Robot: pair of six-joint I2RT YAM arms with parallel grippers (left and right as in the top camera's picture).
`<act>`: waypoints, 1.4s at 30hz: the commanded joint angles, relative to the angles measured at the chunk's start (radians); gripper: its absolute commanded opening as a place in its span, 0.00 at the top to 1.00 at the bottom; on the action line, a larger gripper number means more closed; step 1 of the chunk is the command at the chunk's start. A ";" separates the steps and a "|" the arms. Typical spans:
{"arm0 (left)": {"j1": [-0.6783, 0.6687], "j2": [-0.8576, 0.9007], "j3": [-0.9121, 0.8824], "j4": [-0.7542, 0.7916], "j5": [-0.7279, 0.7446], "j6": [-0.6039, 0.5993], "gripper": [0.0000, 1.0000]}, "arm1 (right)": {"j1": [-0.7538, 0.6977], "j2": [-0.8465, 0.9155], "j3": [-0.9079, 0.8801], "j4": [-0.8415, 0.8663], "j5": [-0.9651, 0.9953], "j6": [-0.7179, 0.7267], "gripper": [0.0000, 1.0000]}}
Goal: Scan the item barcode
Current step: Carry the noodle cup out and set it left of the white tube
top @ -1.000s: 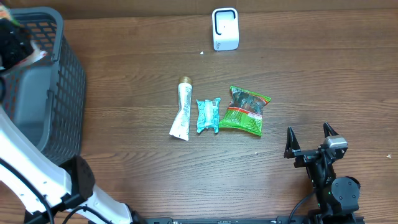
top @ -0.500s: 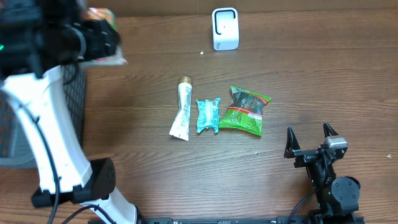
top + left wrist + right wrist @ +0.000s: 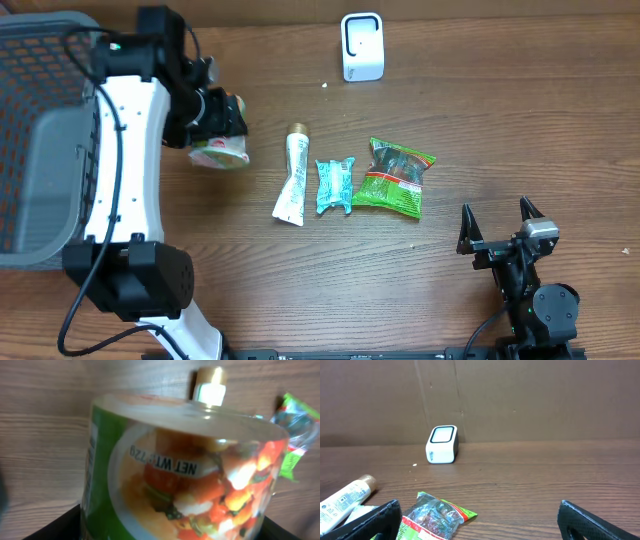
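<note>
While my right gripper (image 3: 497,222) sits wide open and empty, my left gripper (image 3: 218,126) is clamped around the instant noodle cup (image 3: 220,152), left of the tube (image 3: 292,178), well apart from the scanner (image 3: 361,45).

Open table (image 3: 500,110) lies before the scanner (image 3: 361,46) — tube (image 3: 291,180), wrapper (image 3: 334,186) and bag (image 3: 394,178) crowd mid-table.

Matt brown wood table (image 3: 500,110), fine grain. Opaque glossy cup (image 3: 185,470) with printed label. At 12 o'clock, smooth white plastic scanner (image 3: 362,46). At 10 o'clock, grey plastic mesh basket (image 3: 50,70). Shiny green film bag (image 3: 395,178). Gold metallic cap (image 3: 209,385) on matt white tube (image 3: 292,180).
</note>
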 commanded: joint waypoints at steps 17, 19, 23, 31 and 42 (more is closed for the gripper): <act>-0.056 0.002 -0.544 0.521 0.005 -0.069 0.30 | 0.002 -0.010 -0.010 0.008 0.013 -0.004 0.00; -0.057 0.002 -0.563 0.532 0.005 -0.083 0.30 | 0.002 -0.010 -0.010 0.008 0.013 -0.004 0.00; -0.072 0.002 -0.600 0.554 0.005 -0.091 0.29 | 0.002 -0.010 -0.010 0.008 0.013 -0.004 0.00; -0.084 0.002 -0.623 0.617 -0.009 -0.078 0.24 | 0.002 -0.010 -0.011 0.008 0.013 -0.004 0.00; -0.083 0.002 -0.623 0.643 -0.029 -0.061 0.22 | 0.002 -0.010 -0.010 0.008 0.013 -0.004 0.00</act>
